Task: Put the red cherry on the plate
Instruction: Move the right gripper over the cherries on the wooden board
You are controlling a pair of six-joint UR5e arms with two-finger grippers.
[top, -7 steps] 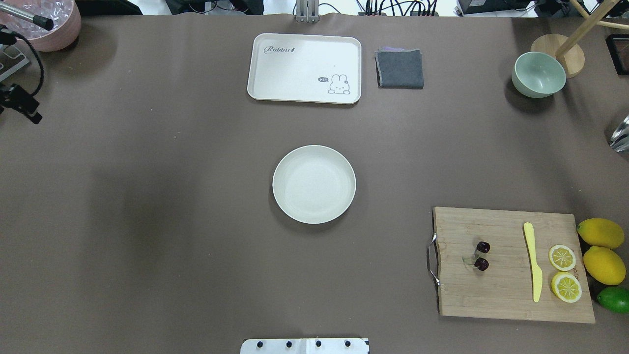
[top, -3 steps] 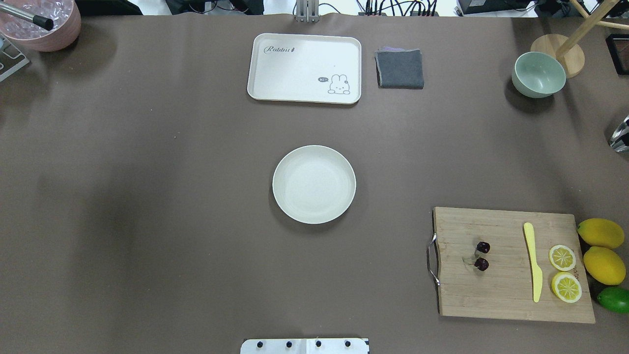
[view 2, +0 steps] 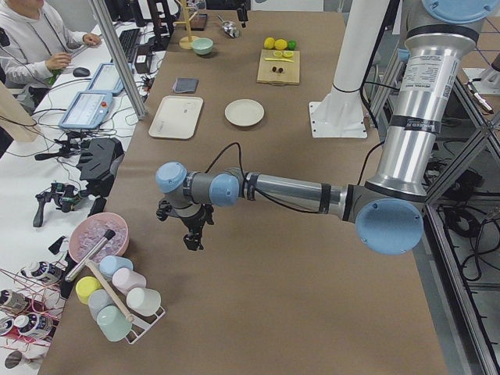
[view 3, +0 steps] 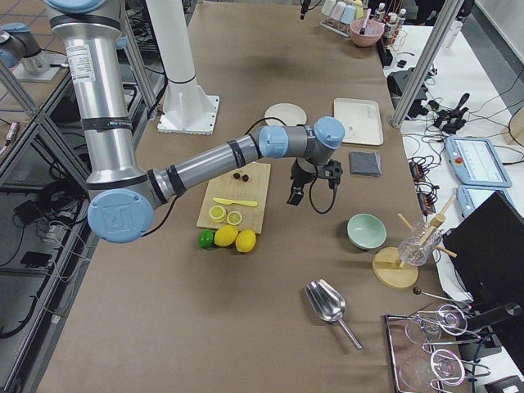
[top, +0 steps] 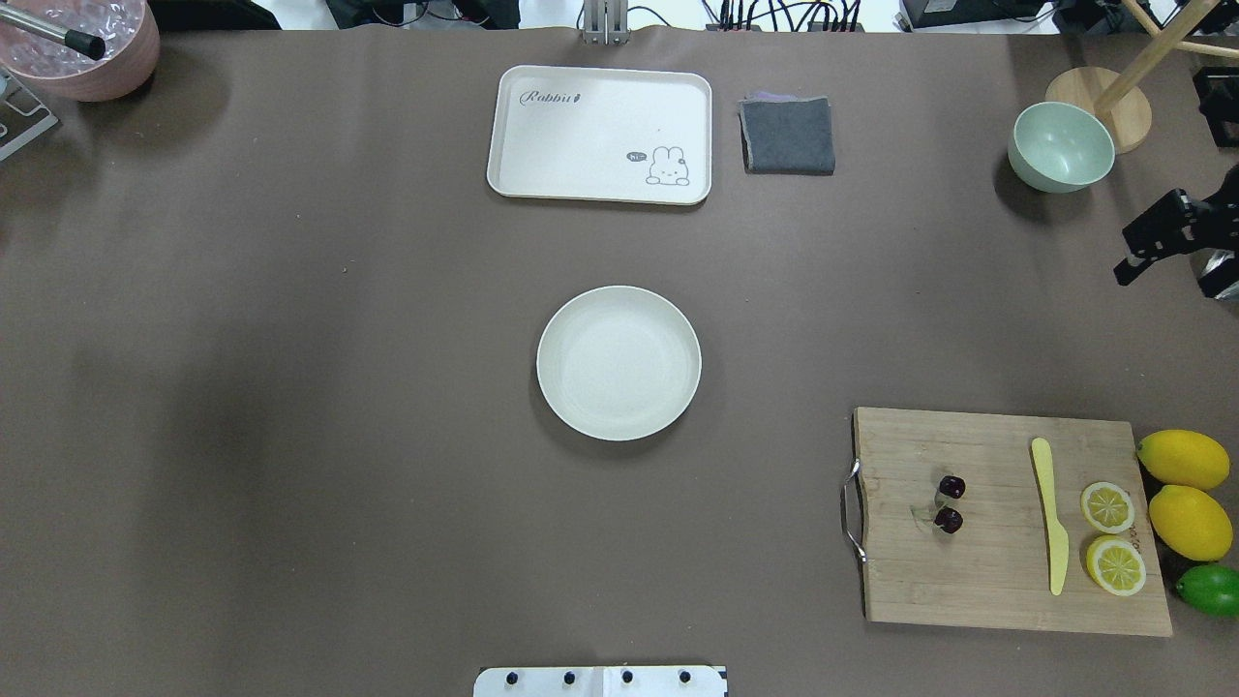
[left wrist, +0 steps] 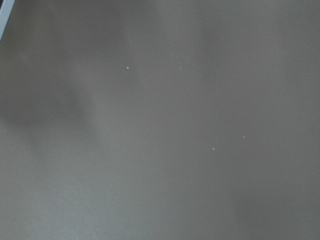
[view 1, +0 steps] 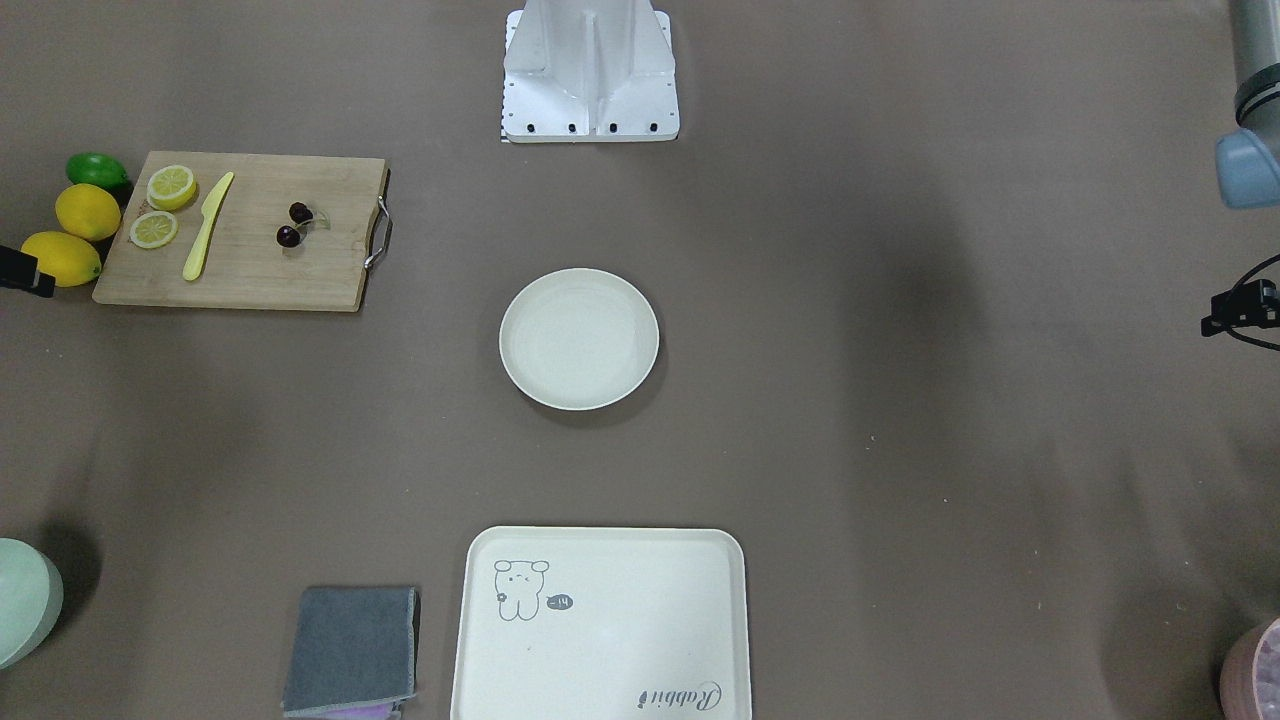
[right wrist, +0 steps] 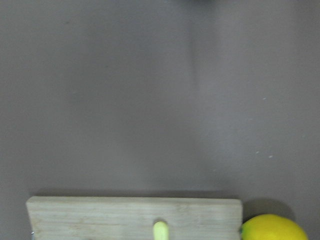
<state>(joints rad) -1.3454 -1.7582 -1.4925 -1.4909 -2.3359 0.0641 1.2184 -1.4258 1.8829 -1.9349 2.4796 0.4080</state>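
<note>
On the table (top: pixel 290 387), red cherry (top: pixel 949 521) lies off plate (top: pixel 619 363)

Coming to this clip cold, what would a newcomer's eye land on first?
The cream-white plate sits alone in the middle of the brown table, with nothing on it. On the robot's right, the wooden cutting board draws the eye with colour. It holds two lemon slices, a yellow knife and the dark red cherry pair, with whole lemons and a lime beside its outer edge.
</note>
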